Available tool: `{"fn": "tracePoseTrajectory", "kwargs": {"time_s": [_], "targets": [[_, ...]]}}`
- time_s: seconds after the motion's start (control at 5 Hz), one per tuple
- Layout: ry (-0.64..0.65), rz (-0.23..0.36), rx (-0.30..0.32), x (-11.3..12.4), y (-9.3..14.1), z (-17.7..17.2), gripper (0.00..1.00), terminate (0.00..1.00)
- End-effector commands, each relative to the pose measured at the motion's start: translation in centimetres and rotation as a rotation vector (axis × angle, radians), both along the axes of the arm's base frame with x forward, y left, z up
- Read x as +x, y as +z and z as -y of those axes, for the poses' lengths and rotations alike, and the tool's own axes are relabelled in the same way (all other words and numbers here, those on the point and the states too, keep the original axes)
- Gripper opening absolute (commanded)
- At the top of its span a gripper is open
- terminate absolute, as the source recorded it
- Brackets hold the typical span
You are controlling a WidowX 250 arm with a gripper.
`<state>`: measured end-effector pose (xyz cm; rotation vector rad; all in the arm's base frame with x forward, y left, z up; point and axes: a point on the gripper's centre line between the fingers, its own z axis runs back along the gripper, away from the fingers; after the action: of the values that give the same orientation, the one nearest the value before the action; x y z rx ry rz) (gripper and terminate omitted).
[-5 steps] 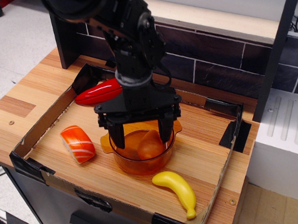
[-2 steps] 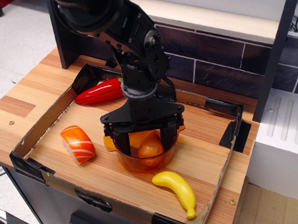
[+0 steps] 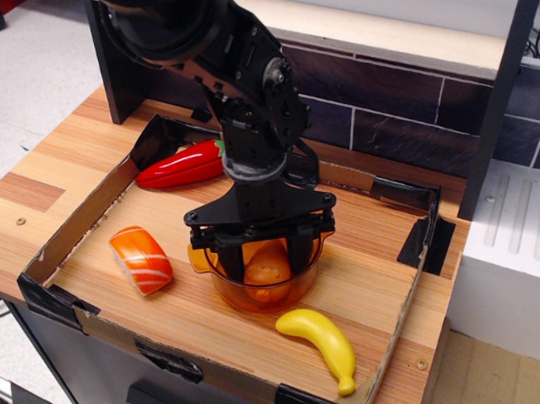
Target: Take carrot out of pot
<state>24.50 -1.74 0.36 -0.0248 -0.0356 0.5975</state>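
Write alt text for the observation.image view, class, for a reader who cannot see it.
A black robot hand reaches down into an amber pot, its fingers on either side of an orange carrot. Around the pot, in a shallow cardboard tray, lie a salmon sushi piece, a red pepper and a banana.

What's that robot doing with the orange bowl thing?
The robot's end effector is reaching down into the amber pot, with one finger on each side of the little orange carrot inside. It looks like it is closing on the carrot to lift it out, but the carrot is still in the pot. Around the pot lie a banana, a salmon sushi piece and a red pepper, untouched.
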Motion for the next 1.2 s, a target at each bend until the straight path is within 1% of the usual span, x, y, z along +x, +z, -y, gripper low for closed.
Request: {"fn": "tracePoseTrajectory", "kwargs": {"time_s": [0.0,0.2,0.4,0.8,1.0], "targets": [[0.025,0.028,-0.036,1.5,2.7,-0.6,0.0,0.0],[0.054,0.083,-0.028,1.9,4.8,-0.5,0.0,0.0],[0.056,0.098,-0.026,2.5,5.9,0.4,0.0,0.0],[0.06,0.099,-0.056,4.9,6.7,3.8,0.0,0.0],[0.06,0.086,-0.056,6.3,6.5,5.8,0.0,0.0]]}}
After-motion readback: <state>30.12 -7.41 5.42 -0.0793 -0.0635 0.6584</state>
